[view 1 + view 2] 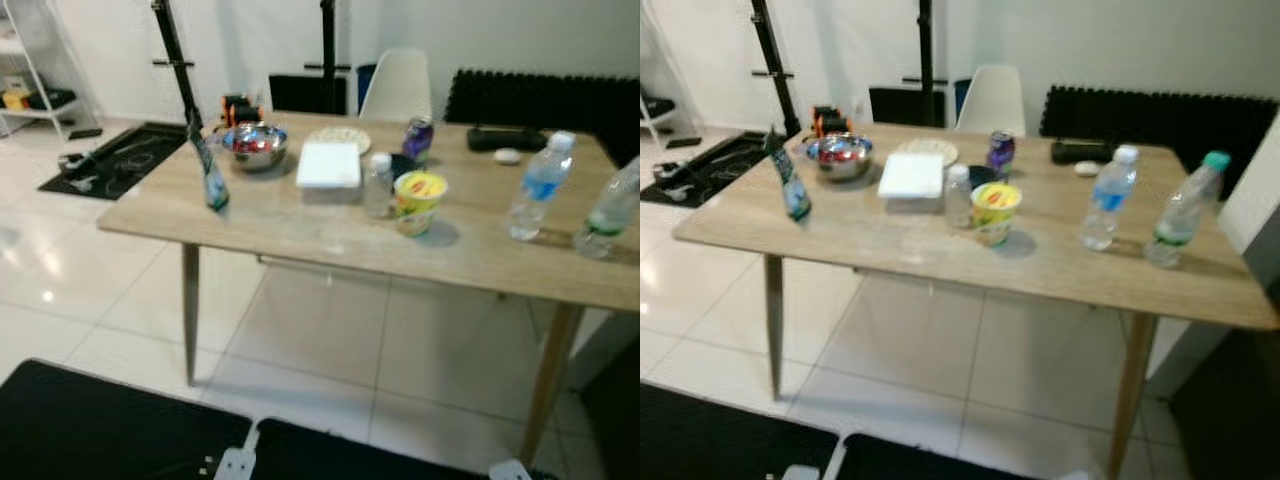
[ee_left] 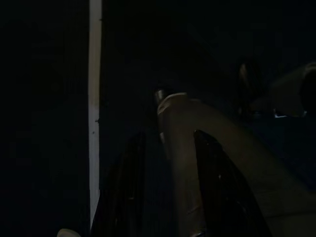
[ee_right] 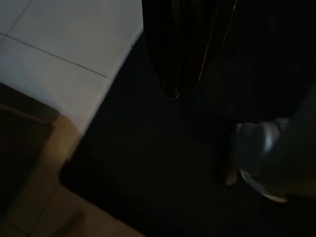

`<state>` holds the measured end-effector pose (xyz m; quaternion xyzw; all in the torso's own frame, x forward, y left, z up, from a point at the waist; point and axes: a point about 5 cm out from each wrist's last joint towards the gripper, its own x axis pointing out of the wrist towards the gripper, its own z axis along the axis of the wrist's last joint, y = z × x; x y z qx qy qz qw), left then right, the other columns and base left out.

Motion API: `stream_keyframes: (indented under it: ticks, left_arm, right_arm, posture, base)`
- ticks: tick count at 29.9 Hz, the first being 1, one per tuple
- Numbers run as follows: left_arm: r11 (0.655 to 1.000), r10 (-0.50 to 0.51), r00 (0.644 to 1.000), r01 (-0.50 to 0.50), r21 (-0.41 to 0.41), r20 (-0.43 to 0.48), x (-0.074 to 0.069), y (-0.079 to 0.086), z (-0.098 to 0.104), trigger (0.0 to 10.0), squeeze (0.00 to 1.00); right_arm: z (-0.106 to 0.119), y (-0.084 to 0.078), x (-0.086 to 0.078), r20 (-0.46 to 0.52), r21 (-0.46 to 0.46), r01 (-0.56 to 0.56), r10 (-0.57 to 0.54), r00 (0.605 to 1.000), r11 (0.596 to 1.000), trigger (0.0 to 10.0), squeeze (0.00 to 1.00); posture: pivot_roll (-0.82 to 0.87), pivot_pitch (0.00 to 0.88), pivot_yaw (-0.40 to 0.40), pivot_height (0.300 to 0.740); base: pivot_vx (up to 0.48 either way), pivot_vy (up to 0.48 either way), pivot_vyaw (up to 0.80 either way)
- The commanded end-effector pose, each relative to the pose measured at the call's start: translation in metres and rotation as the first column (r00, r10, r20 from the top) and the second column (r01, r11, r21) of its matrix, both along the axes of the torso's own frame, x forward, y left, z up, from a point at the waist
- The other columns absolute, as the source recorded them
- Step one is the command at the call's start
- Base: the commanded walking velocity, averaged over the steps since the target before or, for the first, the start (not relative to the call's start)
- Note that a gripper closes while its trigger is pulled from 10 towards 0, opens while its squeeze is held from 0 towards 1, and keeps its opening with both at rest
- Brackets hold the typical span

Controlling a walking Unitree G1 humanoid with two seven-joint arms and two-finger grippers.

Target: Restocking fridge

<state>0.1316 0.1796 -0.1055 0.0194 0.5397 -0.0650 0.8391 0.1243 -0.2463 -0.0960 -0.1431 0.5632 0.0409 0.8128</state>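
The stuff to be restocked was all laid out on the wooden bench (image 1: 300,235): a yellow-lidded cup (image 1: 419,201) just beside a small clear bottle (image 1: 378,185), with a white box (image 1: 329,165) next to that. A purple can (image 1: 417,139) was parked behind them, a steel bowl (image 1: 254,146) toward the left. Two water bottles (image 1: 537,187) were stood at the right end. The left pincer (image 2: 168,197) was seen in the dark, fingers apart. The right pincer's (image 3: 180,59) state couldn't be made out.
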Motion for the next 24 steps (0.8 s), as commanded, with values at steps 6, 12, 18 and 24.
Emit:
stream_keyframes:
  ticks: [6,12,18,24]
  left_arm:
    - [1.0,-0.007,1.0,0.007,0.013,-0.005,-0.0009,0.0031,0.0,10.0,0.0]
    - [1.0,-0.01,1.0,0.01,0.011,-0.003,-0.0005,0.0022,0.0,10.0,0.0]
    - [1.0,-0.015,1.0,0.015,0.018,0.003,0.0011,0.0024,0.0006,10.0,0.0]
    - [0.999,-0.021,1.0,0.021,0.024,0.005,0.0019,0.0036,0.0009,10.0,0.0]
  right_arm:
    - [-0.001,0.0042,0.0002,0.011,0.007,0.001,-0.001,1.0,1.0,10.0,0.0]
    - [-0.0005,0.0044,0.0012,0.039,0.013,0.021,-0.022,0.999,1.0,10.0,0.0]
    - [-0.0006,0.0035,0.0008,0.029,-0.016,0.003,-0.002,1.0,1.0,10.0,0.0]
    - [-0.001,0.004,0.0003,0.024,-0.023,-0.004,0.005,1.0,1.0,10.0,0.0]
  posture:
    - [-0.06,0.0,-0.021,0.74]
    - [-0.06,0.0,-0.022,0.74]
    - [-0.05,0.0,-0.023,0.74]
    - [-0.05,0.0,-0.021,0.74]
  base:
    - [0.0,0.0,0.0]
    - [0.0,0.0,0.0]
    - [0.0,0.0,0.0]
    - [0.0,0.0,0.0]
